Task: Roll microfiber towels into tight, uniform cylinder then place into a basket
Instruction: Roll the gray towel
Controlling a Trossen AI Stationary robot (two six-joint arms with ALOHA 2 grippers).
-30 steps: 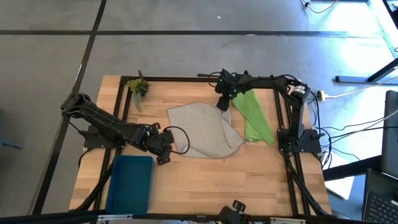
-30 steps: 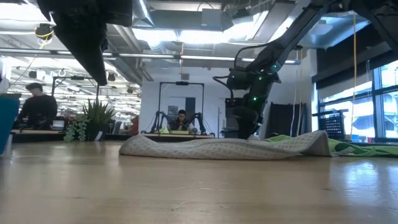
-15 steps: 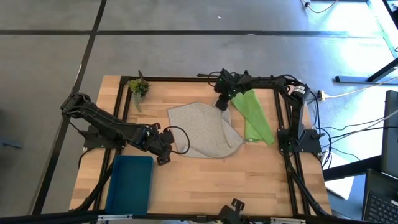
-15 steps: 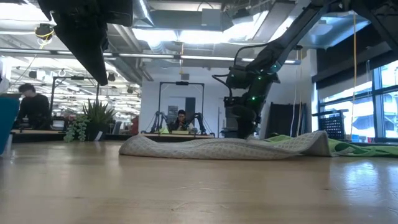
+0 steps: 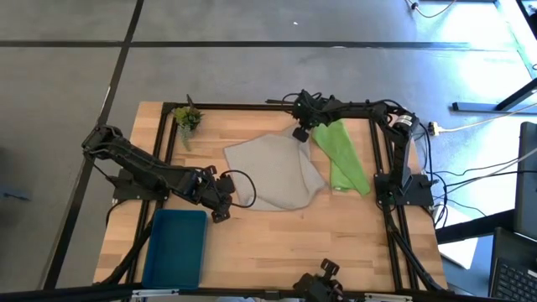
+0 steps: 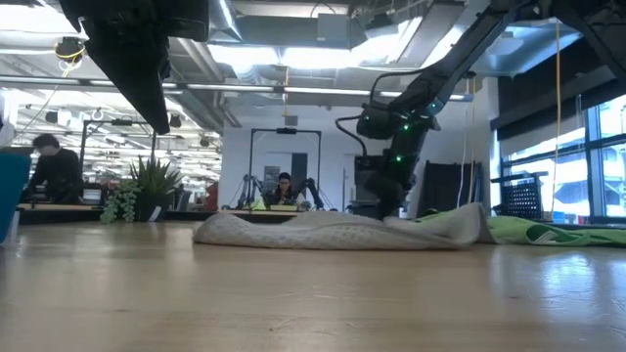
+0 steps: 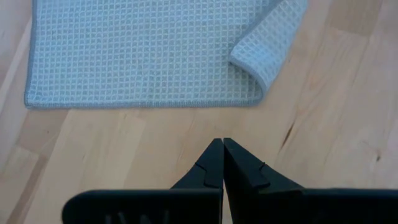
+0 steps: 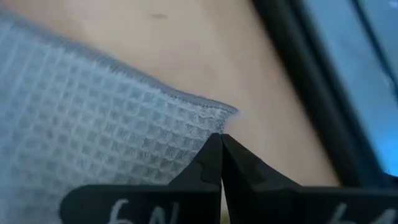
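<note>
The light grey towel (image 5: 273,172) lies spread on the table's middle, with one corner folded over (image 7: 267,50). My right gripper (image 5: 299,134) is shut at the towel's far right corner. The lime green towel (image 5: 344,155) lies flat just right of it. My left gripper (image 7: 222,144) is shut over bare wood, short of the grey towel's left edge, touching nothing. The teal basket (image 5: 176,247) stands at the near left. My right gripper pinches the grey towel just inside its far right corner (image 8: 219,121) between its two shut fingertips. The fingers slant down from the far right side. The rest of the towel lies on the table; I cannot tell whether the corner is lifted.
A small green plant sprig (image 5: 186,117) lies at the far left corner. A black frame (image 5: 252,106) runs round the tabletop. Bare wood lies along the near edge right of the basket. In the low view, people sit at desks in the room beyond the table.
My right gripper has shut on the grey towel's far right corner and tipped a little toward the table's far edge. The towel's right side has been drawn in toward the far left, and its near right bulge has pulled back. Its left part stays put.
</note>
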